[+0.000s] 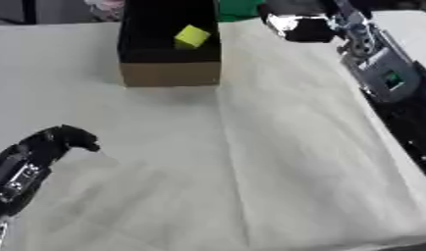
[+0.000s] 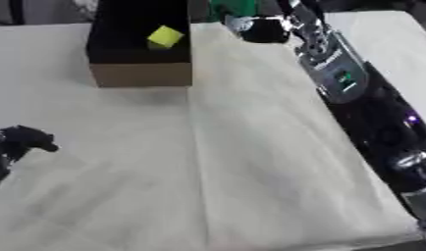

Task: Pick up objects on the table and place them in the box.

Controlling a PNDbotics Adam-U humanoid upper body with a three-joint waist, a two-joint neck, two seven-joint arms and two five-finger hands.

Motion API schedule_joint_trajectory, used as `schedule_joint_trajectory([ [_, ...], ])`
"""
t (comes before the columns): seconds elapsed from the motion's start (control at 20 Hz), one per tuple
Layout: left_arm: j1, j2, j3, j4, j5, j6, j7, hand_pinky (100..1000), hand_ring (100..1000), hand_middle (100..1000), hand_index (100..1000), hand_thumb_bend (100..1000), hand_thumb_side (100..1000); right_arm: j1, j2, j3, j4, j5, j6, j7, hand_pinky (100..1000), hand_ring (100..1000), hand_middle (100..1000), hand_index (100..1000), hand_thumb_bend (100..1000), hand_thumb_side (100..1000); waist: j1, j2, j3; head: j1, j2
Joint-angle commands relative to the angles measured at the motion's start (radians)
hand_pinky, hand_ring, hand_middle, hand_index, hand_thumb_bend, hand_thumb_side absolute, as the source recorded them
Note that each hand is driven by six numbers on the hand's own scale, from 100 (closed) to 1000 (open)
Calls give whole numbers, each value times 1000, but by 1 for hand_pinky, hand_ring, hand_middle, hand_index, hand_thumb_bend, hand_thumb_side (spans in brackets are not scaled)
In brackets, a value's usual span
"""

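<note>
A yellow block (image 1: 192,36) already lies inside the cardboard box (image 1: 170,73), just left of the right hand (image 1: 301,27), whose fingers I cannot make out. The left hand (image 1: 62,138) is curled, empty. The cloth-covered desk (image 1: 294,162) shows nothing left to pick.

A yellow block (image 2: 165,36) lies in the box (image 2: 139,73) on the table (image 2: 251,162).
</note>
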Motion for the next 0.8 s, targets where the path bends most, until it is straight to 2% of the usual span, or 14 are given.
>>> schedule_joint_trajectory([
  [0.05, 2, 0, 18, -8, -9, -2, 13, 949, 721, 701, 786, 156, 823, 66, -57, -39, -231, -174, 77, -5, 670, 928, 673, 892, 290, 237, 2, -21, -10, 35, 18],
  [0.2, 12, -1, 26, -7, -18, -4, 21, 949, 721, 701, 786, 157, 827, 146, -47, -74, -376, -233, 146, -6, 666, 923, 662, 884, 280, 251, 6, -20, -22, 61, 21],
  [0.3, 17, -1, 33, -6, -23, -6, 28, 950, 721, 701, 786, 156, 829, 187, -24, -85, -417, -234, 151, -5, 663, 918, 653, 880, 270, 264, 9, -19, -28, 76, 19],
  [0.45, 25, -2, 44, -6, -30, -9, 39, 950, 721, 701, 786, 156, 830, 235, 18, -90, -428, -222, 129, -1, 659, 910, 638, 872, 258, 274, 14, -19, -35, 94, 19],
  [0.5, 26, -3, 46, -6, -31, -10, 42, 950, 721, 701, 786, 156, 831, 248, 29, -90, -429, -213, 122, 2, 657, 908, 631, 870, 287, 218, 15, -18, -36, 99, 19],
  [0.55, 28, -3, 48, -5, -32, -11, 45, 950, 721, 701, 786, 156, 832, 263, 42, -88, -430, -206, 119, 4, 657, 908, 628, 868, 241, 276, 17, -18, -39, 106, 18],
  [0.8, 36, -4, 54, -4, -42, -14, 51, 951, 722, 701, 786, 157, 838, 312, 102, -71, -430, -186, 119, 17, 653, 906, 614, 856, 207, 269, 21, -15, -45, 135, 11],
])
